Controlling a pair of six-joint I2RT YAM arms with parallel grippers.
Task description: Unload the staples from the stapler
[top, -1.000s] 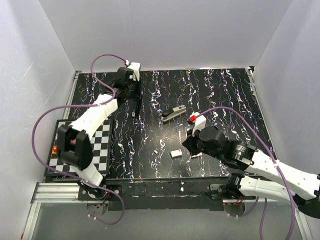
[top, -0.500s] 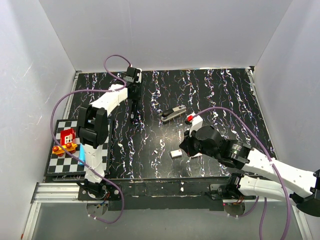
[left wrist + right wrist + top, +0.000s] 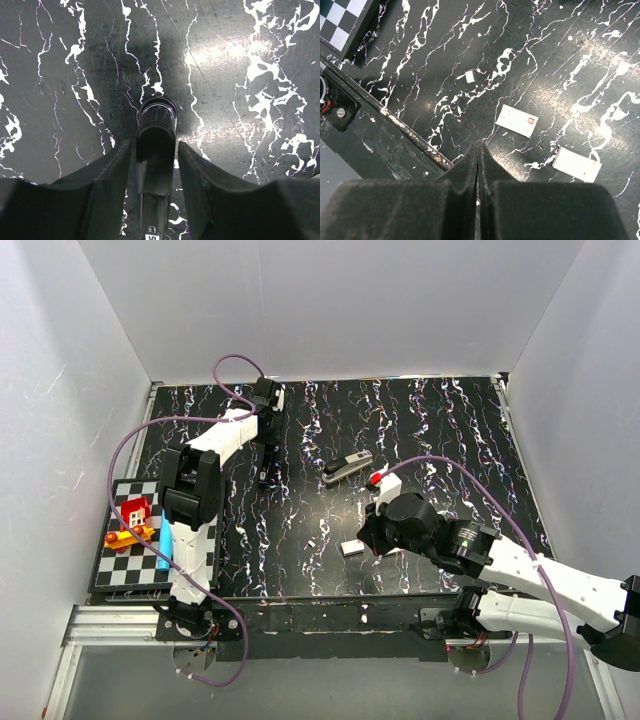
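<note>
The stapler (image 3: 347, 468), silver-grey with a black cap over one end, lies near the middle of the black marbled table, apart from both grippers and outside both wrist views. My left gripper (image 3: 265, 475) points down at the table left of it. In the left wrist view its fingers (image 3: 120, 160) stand open on either side of a glossy black elongated piece (image 3: 156, 130) with a rounded end, and a slit of table shows beside the right finger. My right gripper (image 3: 478, 150) is shut and empty, high over the table's near part, in the top view (image 3: 365, 537) below the stapler.
Two pale rectangular blocks lie just ahead of the right gripper, one with a red mark (image 3: 517, 120), one plain (image 3: 577, 164). A tiny white piece (image 3: 469, 76) lies further left. A checkerboard plate (image 3: 125, 570) at the left holds a red toy (image 3: 133, 510) and a blue stick (image 3: 163, 545).
The left arm has moved down, uncovering the toys on the checkerboard, and its jaws have widened slightly around the black piece. The right gripper has crept left toward the marked block.
</note>
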